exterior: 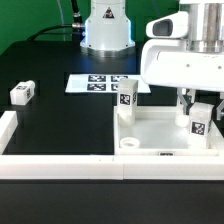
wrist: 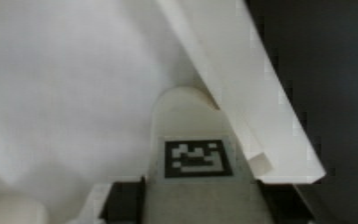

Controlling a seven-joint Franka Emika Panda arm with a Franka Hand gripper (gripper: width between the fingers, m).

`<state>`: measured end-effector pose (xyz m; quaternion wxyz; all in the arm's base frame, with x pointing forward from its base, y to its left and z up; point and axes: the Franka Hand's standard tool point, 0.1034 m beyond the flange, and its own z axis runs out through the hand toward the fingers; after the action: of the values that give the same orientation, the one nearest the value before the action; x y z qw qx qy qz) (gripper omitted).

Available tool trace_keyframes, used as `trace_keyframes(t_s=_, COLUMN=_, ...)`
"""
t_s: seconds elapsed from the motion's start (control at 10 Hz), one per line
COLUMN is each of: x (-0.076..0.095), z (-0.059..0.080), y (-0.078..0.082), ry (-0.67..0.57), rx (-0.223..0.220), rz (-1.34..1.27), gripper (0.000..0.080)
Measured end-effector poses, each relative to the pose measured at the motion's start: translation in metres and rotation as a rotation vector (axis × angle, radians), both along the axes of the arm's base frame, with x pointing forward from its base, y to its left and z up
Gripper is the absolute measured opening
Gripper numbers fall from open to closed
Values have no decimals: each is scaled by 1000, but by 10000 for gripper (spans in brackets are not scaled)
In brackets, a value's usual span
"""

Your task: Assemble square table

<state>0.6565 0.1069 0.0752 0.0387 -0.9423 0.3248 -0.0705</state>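
Note:
The white square tabletop lies at the exterior view's right, with a raised rim and a round socket at its near corner. One tagged white leg stands upright at its far left corner. My gripper is shut on a second tagged leg and holds it upright over the tabletop's right side. In the wrist view this leg sits between the dark fingers of my gripper, over the tabletop's floor and next to its rim. A third leg lies on the black table at the left.
The marker board lies behind the tabletop, in front of the robot base. Long white border walls run along the left and the front of the work area.

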Motion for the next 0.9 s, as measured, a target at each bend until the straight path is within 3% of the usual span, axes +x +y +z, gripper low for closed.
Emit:
trace_keyframes(t_s=0.3, x=0, z=0, y=1, ry=23, rx=46, rz=-245, gripper=291)
trace_keyframes(t_s=0.6, x=0, z=0, y=1, ry=23, rx=47, rz=-251, gripper=291)
trace_keyframes(t_s=0.7, x=0, z=0, y=1, ry=22, rx=41, rz=-217, gripper=464)
trace_keyframes(t_s=0.8, x=0, z=1, y=0, ry=21, rx=35, rz=-179, gripper=464)
trace_keyframes(t_s=0.9, x=1, z=2, y=0, ry=17, rx=17, rz=-88, gripper=605)
